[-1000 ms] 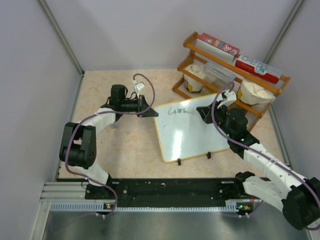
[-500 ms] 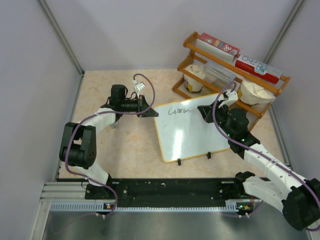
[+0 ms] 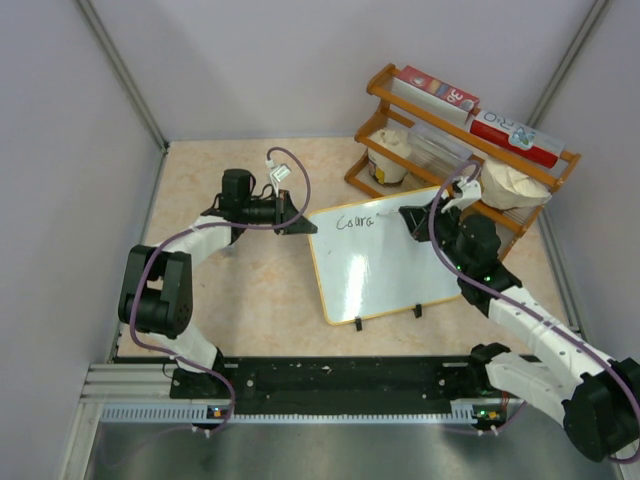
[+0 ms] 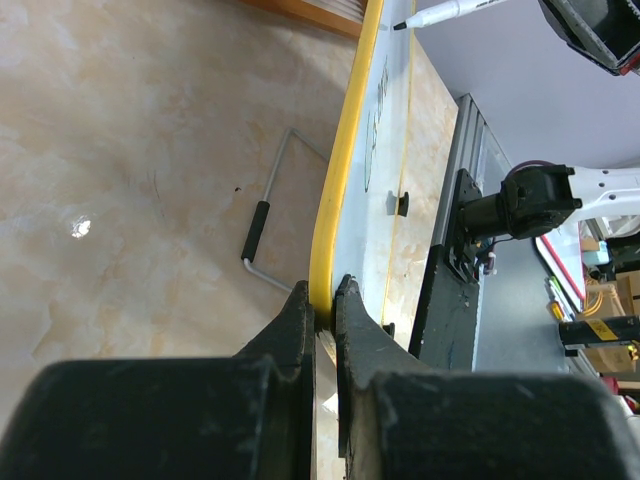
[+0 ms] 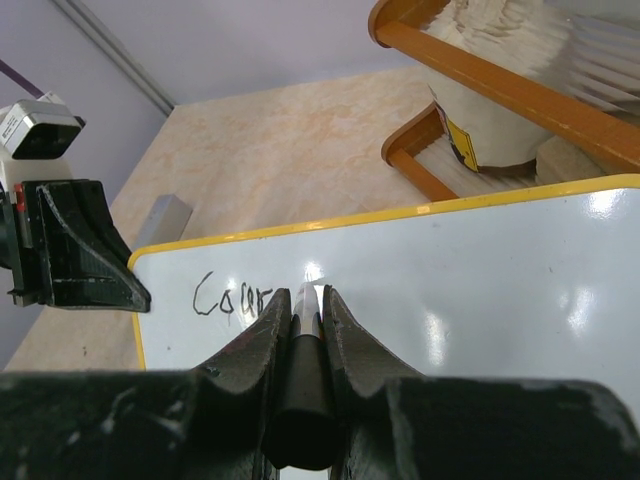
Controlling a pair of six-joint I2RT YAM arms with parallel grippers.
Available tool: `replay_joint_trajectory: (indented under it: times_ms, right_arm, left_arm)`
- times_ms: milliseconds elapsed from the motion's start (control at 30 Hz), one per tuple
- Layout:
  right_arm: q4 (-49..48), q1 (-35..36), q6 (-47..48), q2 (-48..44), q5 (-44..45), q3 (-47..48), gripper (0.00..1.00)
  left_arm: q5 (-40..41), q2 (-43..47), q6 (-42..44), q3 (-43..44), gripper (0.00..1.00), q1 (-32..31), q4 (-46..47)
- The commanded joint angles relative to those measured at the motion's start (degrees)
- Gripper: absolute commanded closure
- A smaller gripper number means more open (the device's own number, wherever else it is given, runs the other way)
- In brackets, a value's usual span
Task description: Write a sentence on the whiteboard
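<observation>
The whiteboard (image 3: 385, 270), white with a yellow rim, stands tilted on two black feet mid-table. Black handwriting, the start of the sentence (image 3: 355, 221), runs along its top left and reads roughly "Cour" (image 5: 232, 296). My left gripper (image 3: 304, 228) is shut on the board's yellow left edge (image 4: 345, 150), with the jaws (image 4: 325, 300) pinching the rim. My right gripper (image 3: 410, 222) is shut on a black marker (image 5: 305, 345). The marker's tip sits just right of the last letter (image 5: 308, 295). The left wrist view shows the marker (image 4: 450, 12) pointing at the board.
A wooden rack (image 3: 455, 190) holding red-and-white boxes (image 3: 505, 135) and white paper tubs (image 3: 388, 155) stands right behind the board. A bent metal wire with a black grip (image 4: 262, 220) lies on the table beside the board. Grey walls enclose the table; a black rail (image 3: 330, 385) runs along the near edge.
My right gripper with the marker has shifted slightly right along the top line of writing. The left gripper and the board have stayed still.
</observation>
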State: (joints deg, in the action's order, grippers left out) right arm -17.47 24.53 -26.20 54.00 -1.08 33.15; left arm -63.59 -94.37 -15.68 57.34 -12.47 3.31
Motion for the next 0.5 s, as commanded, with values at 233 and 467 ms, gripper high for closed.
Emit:
replay_joint_trajectory:
  times_ms: [233, 467]
  right_arm:
    - [-2.1, -1.0, -0.8, 1.4, -0.2, 3.2, 1.0]
    - [-1.4, -1.0, -0.6, 2.2, -2.9, 3.2, 1.0]
  left_arm:
    - [4.0, -0.5, 11.4, -1.5, 1.0, -2.8, -4.8]
    - [4.0, -0.6, 11.4, -1.4, 1.0, -2.8, -4.8]
